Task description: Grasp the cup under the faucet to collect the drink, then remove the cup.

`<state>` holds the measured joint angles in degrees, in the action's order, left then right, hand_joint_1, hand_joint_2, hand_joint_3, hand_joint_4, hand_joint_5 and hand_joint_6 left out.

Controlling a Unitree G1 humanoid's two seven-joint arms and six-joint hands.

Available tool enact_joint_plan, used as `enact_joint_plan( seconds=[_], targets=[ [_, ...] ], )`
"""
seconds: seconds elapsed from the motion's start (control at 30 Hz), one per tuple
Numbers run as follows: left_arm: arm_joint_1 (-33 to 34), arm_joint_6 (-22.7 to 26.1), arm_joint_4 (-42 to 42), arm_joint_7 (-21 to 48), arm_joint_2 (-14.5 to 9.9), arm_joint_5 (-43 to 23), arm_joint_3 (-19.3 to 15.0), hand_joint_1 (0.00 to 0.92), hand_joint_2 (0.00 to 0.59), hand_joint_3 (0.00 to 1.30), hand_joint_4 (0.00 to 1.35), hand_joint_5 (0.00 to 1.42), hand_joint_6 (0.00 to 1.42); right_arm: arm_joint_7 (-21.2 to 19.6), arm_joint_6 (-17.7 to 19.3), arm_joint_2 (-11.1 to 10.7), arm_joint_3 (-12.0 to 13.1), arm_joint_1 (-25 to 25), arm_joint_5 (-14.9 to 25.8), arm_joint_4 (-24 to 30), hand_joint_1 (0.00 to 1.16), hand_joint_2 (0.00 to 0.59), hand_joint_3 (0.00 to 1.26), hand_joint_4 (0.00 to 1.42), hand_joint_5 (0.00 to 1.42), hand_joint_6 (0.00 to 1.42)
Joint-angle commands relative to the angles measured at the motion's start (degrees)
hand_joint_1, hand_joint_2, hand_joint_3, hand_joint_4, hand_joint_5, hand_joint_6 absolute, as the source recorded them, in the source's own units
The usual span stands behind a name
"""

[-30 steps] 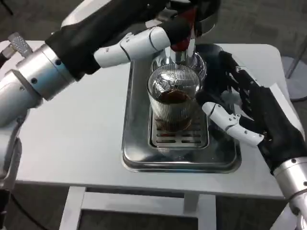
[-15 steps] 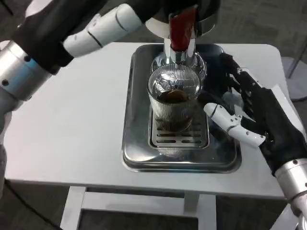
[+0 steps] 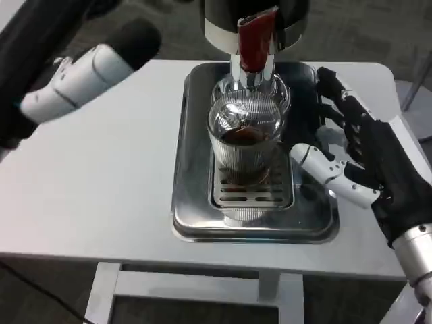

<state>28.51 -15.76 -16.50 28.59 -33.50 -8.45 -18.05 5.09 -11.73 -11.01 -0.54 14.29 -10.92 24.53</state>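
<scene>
The robot's left hand (image 3: 81, 77) hung raised at the upper left, its white fingers (image 3: 64, 91) held together and pointing up and to the right, holding nothing. The right hand (image 3: 368, 158) lay low on the right side, palm turned inward, black-and-white fingers (image 3: 324, 169) spread apart, gripping nothing.

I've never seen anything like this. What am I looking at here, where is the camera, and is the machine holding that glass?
You are looking down from a camera on a humanoid robot's head or chest. Its right hand, white and black, waits open beside the cup without gripping it. Its left hand is raised over the table's left side, holding nothing that I can see. The ribbed glass cup holds a little dark drink and stands on the slotted grate of a metal tray, under the faucet with its red handle. Nothing is held yet; the cup is to be grasped and removed.
</scene>
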Motion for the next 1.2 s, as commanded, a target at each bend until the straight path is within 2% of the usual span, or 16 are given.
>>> enact_joint_plan(
  seconds=[0.03, 0.4, 0.77, 0.9, 1.2],
  targets=[
    [-5.7, 0.3, -1.9, -0.9, -1.2, -0.1, -3.0, 0.000, 0.107, 0.25, 0.29, 0.37, 0.46, 0.3, 1.4, -0.2, 0.0, -0.5, 0.5, 0.3, 0.61, 0.244, 0.04, 0.08, 0.16, 0.28],
    [-17.8, -0.4, -2.8, -2.9, 0.3, 1.1, -6.0, 0.000, 0.101, 0.26, 0.30, 0.38, 0.46, 1.1, 1.5, -0.9, -0.3, -0.1, 1.3, -0.4, 0.65, 0.217, 0.00, 0.05, 0.12, 0.27],
    [-27.3, -1.4, -0.8, -5.5, 1.4, 3.4, -8.3, 0.000, 0.097, 0.27, 0.30, 0.40, 0.46, 0.8, 1.3, -0.5, -2.5, -0.5, 0.3, -1.6, 0.67, 0.212, 0.00, 0.02, 0.10, 0.25],
    [-29.4, -1.4, -1.0, -6.0, 1.7, 3.7, -8.1, 0.000, 0.097, 0.27, 0.31, 0.40, 0.46, -0.1, 1.4, -0.1, -3.4, -1.0, -0.6, -2.1, 0.69, 0.209, 0.00, 0.02, 0.10, 0.23],
    [-33.7, -1.1, -1.0, -6.6, 2.3, 4.9, -8.5, 0.000, 0.096, 0.27, 0.32, 0.40, 0.46, -3.1, 3.8, 3.1, -4.3, -0.9, -1.5, -4.4, 0.71, 0.206, 0.00, 0.04, 0.11, 0.24]
  ],
)
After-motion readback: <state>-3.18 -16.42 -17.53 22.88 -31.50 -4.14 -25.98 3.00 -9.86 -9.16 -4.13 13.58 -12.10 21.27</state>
